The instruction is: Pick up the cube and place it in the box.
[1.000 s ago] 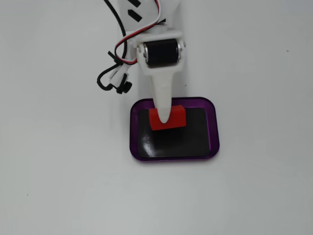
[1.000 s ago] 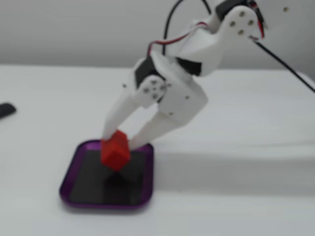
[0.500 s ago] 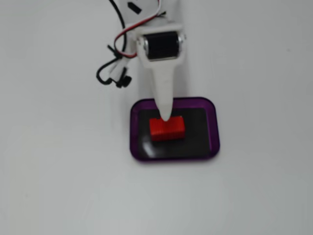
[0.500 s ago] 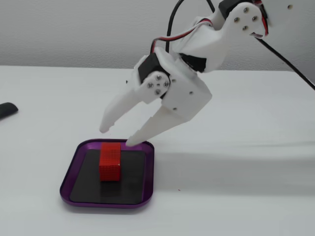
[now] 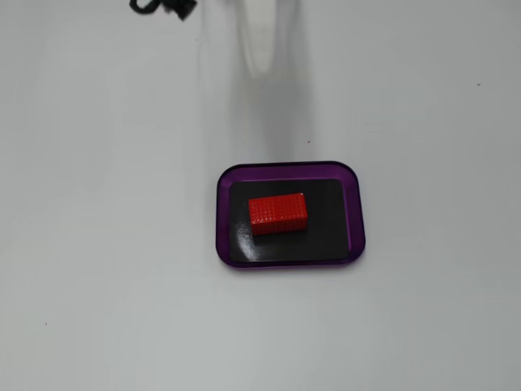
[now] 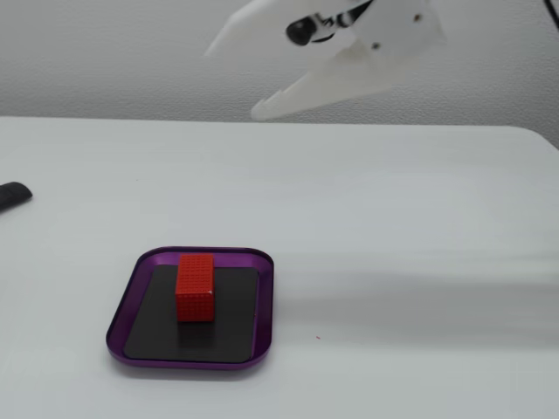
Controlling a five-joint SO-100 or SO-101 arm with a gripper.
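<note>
Now a small ridged red cube [image 6: 196,286] lies flat inside the purple-rimmed, black-bottomed box [image 6: 262,305]; the white gripper [image 6: 234,74], fingers spread apart and empty, hangs at upper centre.

A plain white table [image 5: 98,269] carries the things, its surface matte and unmarked in both fixed views; directly on it lies the box [image 5: 291,168], a shallow purple-rimmed tray with rounded corners and a glossy black bottom [image 6: 191,357], flat on the surface; at the left edge of a fixed view, well apart from the tray, a small dark object [image 6: 12,195] also rests on the table.
</note>
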